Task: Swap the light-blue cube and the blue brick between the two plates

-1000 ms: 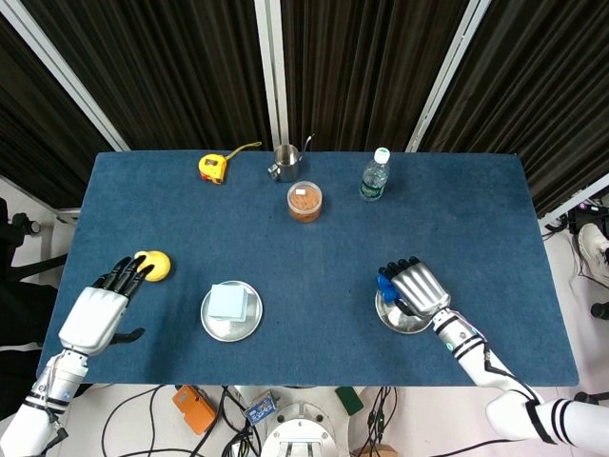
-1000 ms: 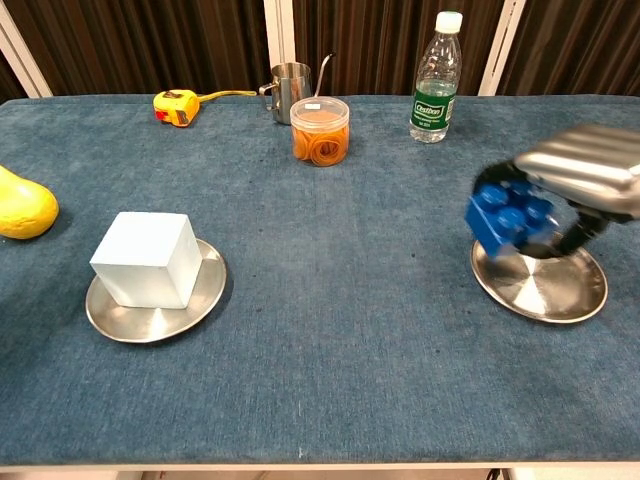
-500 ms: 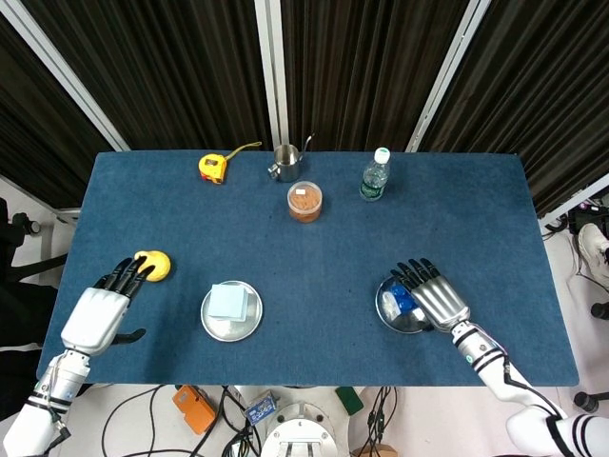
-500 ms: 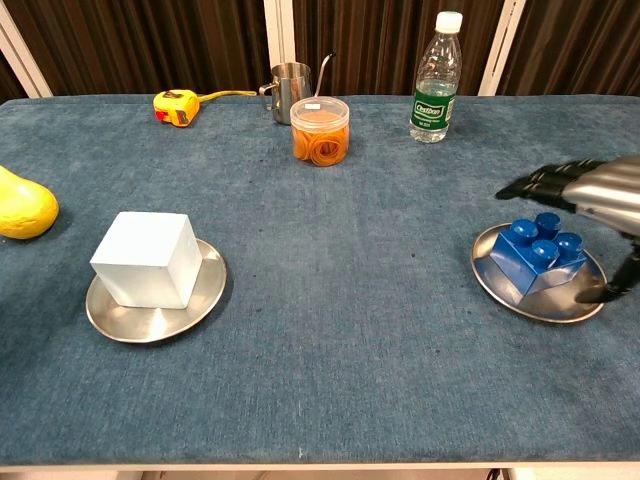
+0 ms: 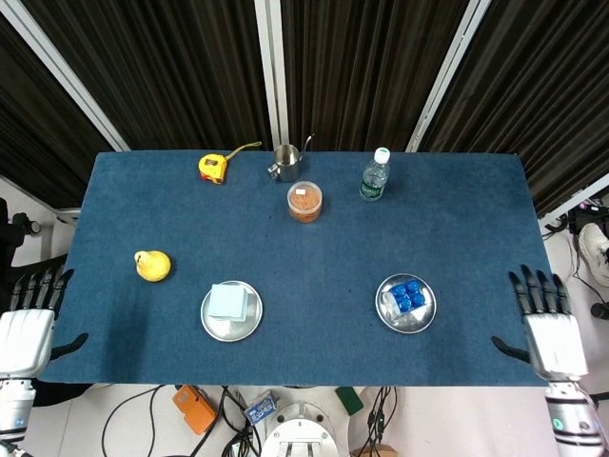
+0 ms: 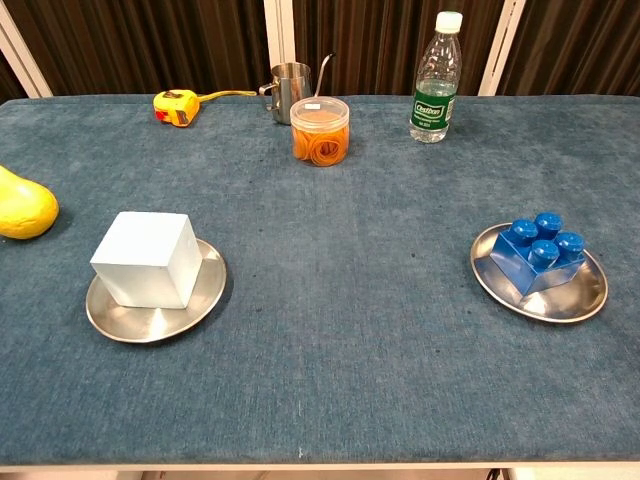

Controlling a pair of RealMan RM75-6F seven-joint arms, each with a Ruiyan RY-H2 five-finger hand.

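I see my left hand (image 5: 26,328) off the desk's edge at about 8 o'clock, fingers spread and holding nothing. My right hand (image 5: 550,328) hangs off the opposite edge at about 4 o'clock, fingers likewise apart and empty. Neither hand shows in the chest view.

On the blue desk (image 5: 457,219), the blue brick (image 5: 408,295) sits studs-up on the right steel plate (image 5: 388,314), at roughly 4 o'clock from the desk's middle. The light-blue cube (image 5: 229,302) rests on the left steel plate (image 5: 214,327), at about 7 o'clock.

A yellow pear (image 5: 152,265) lies at 9 o'clock. Along the far side stand a yellow tape measure (image 5: 213,167), a small steel pitcher (image 5: 285,160), a jar (image 5: 304,201) with orange contents just in front of it, and a water bottle (image 5: 376,175).
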